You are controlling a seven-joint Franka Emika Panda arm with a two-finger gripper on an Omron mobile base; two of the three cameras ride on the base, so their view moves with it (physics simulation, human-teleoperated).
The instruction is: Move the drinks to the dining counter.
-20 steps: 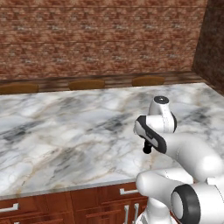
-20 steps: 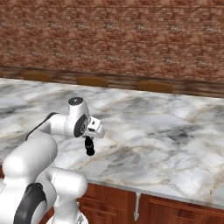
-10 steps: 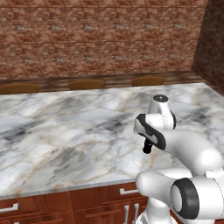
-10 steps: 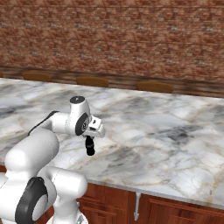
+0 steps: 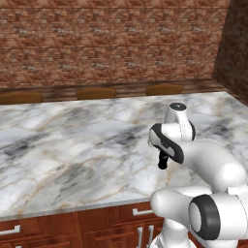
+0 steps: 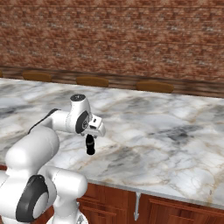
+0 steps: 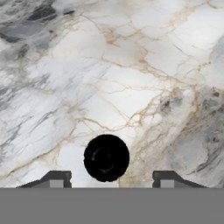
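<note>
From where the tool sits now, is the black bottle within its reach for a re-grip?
Probably yes. The tool hangs straight above the black bottle, which stands on the marble counter; its fingers stand apart either side of the cap, nothing between.

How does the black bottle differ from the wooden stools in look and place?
The black bottle is narrow and upright; the wooden stools are brown with wide flat tops. The bottle stands on the dining counter; the stools sit beyond its far edge. Both are round.
</note>
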